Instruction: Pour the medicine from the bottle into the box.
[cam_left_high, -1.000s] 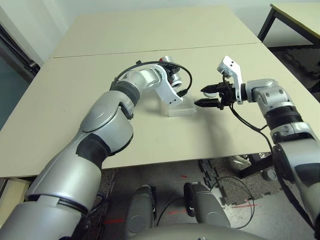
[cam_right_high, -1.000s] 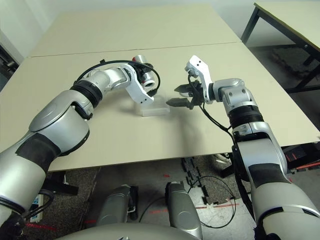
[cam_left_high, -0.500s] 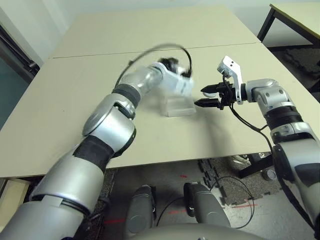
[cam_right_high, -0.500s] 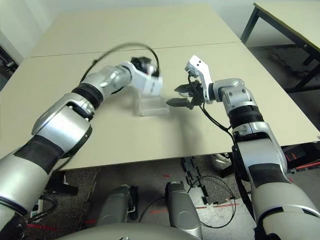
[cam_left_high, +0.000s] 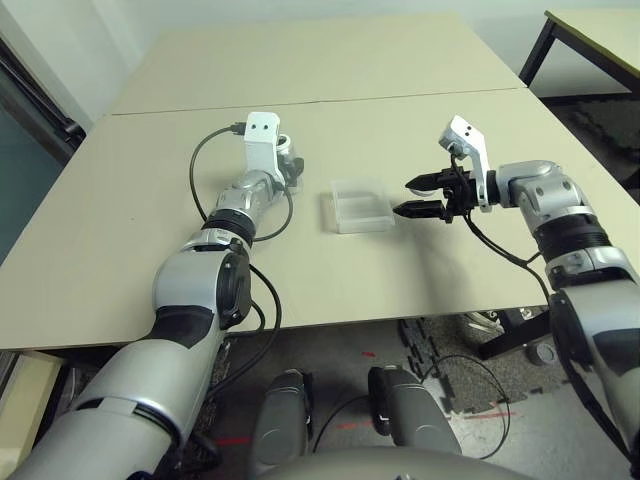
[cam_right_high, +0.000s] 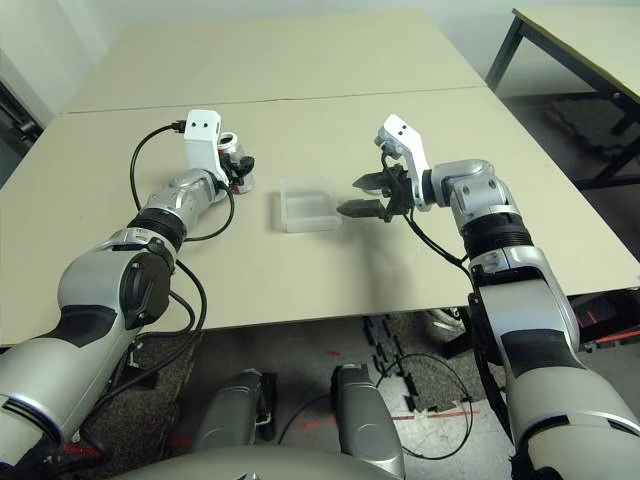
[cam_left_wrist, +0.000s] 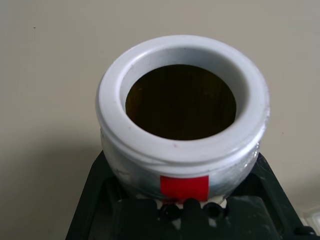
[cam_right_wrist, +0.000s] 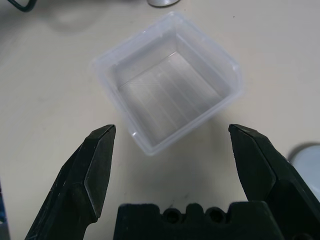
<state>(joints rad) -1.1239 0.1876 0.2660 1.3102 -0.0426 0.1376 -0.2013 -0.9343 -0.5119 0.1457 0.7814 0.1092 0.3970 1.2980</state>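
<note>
Bottle (cam_left_wrist: 182, 125), upright and uncapped, sits clamped in the left gripper (cam_right_high: 238, 170) on the table (cam_left_high: 150, 220) left of the clear box (cam_left_high: 358, 206), while the right gripper (cam_left_high: 412, 196), fingers spread wide, hovers just right of that box.

A lab or office-like test room: plain beige worktop (cam_left_high: 420, 270) pushed against another, a black-legged table (cam_left_high: 585, 30) nearby, loose cables (cam_left_high: 450, 375) on grey floor (cam_left_high: 600, 130).

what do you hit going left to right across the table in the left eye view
left hand shut on the bottle → the box → right hand, open beside the box
</note>
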